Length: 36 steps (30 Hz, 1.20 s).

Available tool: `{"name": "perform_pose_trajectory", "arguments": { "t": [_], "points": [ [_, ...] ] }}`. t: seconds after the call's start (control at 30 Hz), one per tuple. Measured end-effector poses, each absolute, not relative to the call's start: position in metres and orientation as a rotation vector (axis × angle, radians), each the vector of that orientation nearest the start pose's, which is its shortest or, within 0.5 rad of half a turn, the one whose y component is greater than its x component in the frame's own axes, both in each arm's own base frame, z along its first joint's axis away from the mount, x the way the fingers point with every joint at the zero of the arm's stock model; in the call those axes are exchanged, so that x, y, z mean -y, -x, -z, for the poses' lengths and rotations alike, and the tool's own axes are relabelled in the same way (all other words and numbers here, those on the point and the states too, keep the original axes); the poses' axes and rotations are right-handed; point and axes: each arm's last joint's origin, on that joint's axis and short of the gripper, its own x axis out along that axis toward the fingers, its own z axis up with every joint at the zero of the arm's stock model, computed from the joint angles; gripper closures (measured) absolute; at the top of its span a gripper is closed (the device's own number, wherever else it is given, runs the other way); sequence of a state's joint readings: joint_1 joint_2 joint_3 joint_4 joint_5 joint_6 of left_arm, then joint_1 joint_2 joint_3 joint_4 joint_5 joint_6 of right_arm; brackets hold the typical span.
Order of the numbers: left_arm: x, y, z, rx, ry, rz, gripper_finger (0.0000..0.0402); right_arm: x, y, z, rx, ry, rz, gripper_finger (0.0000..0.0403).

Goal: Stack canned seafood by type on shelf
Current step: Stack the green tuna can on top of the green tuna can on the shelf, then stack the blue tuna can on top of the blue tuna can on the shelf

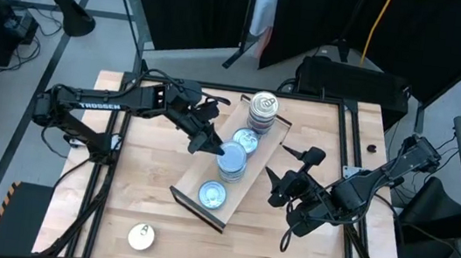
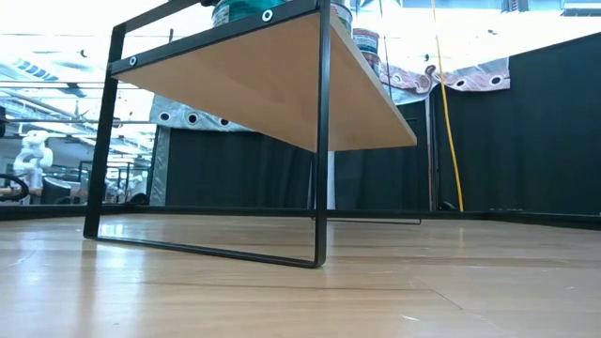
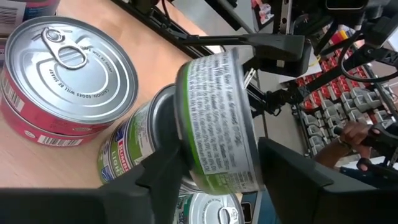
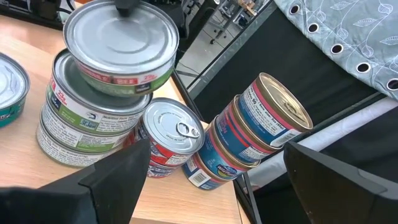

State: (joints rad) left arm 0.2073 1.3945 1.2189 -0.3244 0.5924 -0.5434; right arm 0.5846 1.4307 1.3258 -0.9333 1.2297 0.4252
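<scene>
1. High view: we see the left gripper [image 1: 211,142] clamped on a green-label tin [image 1: 231,156] above the middle stack [image 1: 232,170] on the shelf [image 1: 191,188]; a stray tin [image 1: 140,237] sits on the tabletop [image 1: 303,257].
2. Low view: nothing useful.
3. Left wrist view: the tin [image 3: 214,118] is tilted, so release could let it slide off.
4. Right wrist view: the right gripper [image 4: 211,186] waits, fingers spread, beside the shelf; the tall tower [image 4: 261,134] could topple if bumped.

Shelf [image 1: 254,169] far end: blocked by tall tin stack [image 1: 262,109].
Shelf middle: crowded by tins, left gripper [image 1: 211,144].
Tabletop [image 1: 145,180] near edge: open except lone tin [image 1: 140,237].
</scene>
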Motion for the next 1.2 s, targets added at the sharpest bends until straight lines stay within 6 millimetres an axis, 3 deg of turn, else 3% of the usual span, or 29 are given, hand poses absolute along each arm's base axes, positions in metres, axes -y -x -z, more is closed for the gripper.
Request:
{"name": "perform_pose_trajectory", "arguments": {
  "t": [0.27,0.97,1.1,1.2],
  "points": [
    [-0.048,-0.303,-0.335,-0.554,0.710,0.224,0.0164,-0.127,-0.242,-0.332,-0.500,0.432,0.694,0.0041],
    [-0.046,-0.305,-0.340,-0.476,0.566,0.170,0.0163,-0.127,-0.242,-0.332,-0.498,0.425,0.695,0.0041],
    [-0.047,-0.289,-0.359,-0.414,0.533,0.177,0.0163,-0.128,-0.242,-0.332,-0.499,0.424,0.693,0.0041],
    [-0.043,-0.262,-0.376,-0.407,0.501,0.167,0.0164,-0.128,-0.242,-0.332,-0.508,0.417,0.679,0.0041]
  ]
}}
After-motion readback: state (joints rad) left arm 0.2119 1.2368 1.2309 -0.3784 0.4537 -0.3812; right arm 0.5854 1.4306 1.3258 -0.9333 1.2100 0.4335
